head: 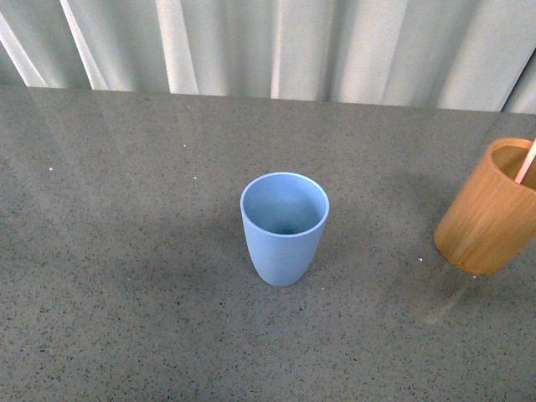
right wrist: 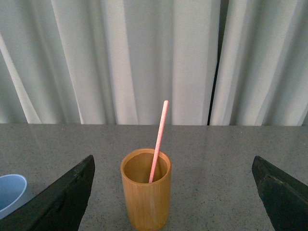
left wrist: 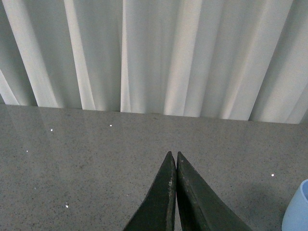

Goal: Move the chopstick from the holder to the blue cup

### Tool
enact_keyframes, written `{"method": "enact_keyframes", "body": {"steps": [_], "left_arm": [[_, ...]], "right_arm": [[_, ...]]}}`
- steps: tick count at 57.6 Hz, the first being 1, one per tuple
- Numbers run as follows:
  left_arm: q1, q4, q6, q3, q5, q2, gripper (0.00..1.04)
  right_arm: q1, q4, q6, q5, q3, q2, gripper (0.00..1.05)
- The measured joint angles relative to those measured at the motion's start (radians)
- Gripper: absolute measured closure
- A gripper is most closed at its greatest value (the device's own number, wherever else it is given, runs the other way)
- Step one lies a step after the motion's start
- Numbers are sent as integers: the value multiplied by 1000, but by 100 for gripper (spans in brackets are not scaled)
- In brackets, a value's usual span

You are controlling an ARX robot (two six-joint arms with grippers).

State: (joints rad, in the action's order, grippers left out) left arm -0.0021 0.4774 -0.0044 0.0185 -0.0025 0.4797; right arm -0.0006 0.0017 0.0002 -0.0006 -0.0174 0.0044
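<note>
The light-blue cup (head: 284,226) stands upright and empty in the middle of the grey table. The orange-brown holder (head: 491,206) stands at the right edge of the front view with a pale pink chopstick (head: 526,162) leaning out of it. In the right wrist view the holder (right wrist: 146,194) stands between and ahead of my wide-open right gripper (right wrist: 173,166), and the chopstick (right wrist: 159,140) rises from it. The cup's rim (right wrist: 10,192) shows beside it. My left gripper (left wrist: 173,155) is shut and empty above bare table; the cup's edge (left wrist: 296,209) shows at one side. Neither gripper appears in the front view.
The grey speckled table (head: 126,251) runs back to a white curtain (head: 276,46) along its far edge. Nothing else stands on the table in view.
</note>
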Motion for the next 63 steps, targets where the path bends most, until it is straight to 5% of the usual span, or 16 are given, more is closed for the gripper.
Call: {"method": "enact_keyframes", "body": {"steps": [43,49,63], "left_arm": [[0,-305,0,0,0,-311,101],[0,-468,0,0,1,-445,101],[0,-477,-1,0,2,-476,101]], "right_arm": [[0,0,0,0,0,0,10],[0,0,0,0,0,0,10],[0,0,0,0,0,0,10]]}}
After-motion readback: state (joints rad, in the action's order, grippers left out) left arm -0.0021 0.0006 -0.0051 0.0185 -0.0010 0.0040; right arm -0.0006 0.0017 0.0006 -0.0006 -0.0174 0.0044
